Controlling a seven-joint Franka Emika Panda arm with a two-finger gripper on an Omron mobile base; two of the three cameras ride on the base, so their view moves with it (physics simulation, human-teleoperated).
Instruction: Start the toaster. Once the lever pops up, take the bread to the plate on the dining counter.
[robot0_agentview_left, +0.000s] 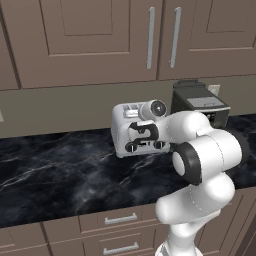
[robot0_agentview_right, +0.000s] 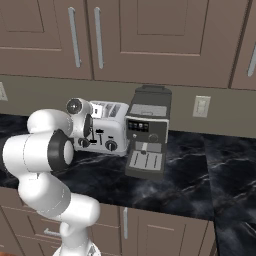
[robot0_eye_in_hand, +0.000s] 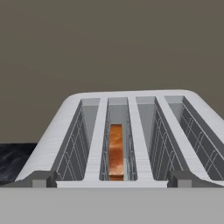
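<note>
The silver-white toaster (robot0_agentview_left: 121, 131) (robot0_agentview_right: 113, 129) stands at the back of the black marble kitchen counter (robot0_agentview_left: 60, 170). Seen from the hand, the toaster (robot0_eye_in_hand: 140, 131) has several slots on top. The bread (robot0_eye_in_hand: 116, 148), an orange-brown slice, sits edge-up deep in the second slot from the left. My gripper (robot0_agentview_left: 141, 132) (robot0_agentview_right: 91, 131) hovers just in front of the toaster's front face, around the height of its top. It is open, and in the hand view its gripper tips (robot0_eye_in_hand: 113, 179) stand wide apart with nothing between them. The plate and the dining counter are out of view.
A taller black coffee machine (robot0_agentview_left: 200, 102) (robot0_agentview_right: 147, 130) stands close against the toaster's right side. Brown upper cabinets (robot0_agentview_left: 100, 35) hang above the counter, and a wall outlet (robot0_agentview_right: 201, 106) sits to the right. Brown drawers (robot0_agentview_left: 120, 219) run below the counter edge.
</note>
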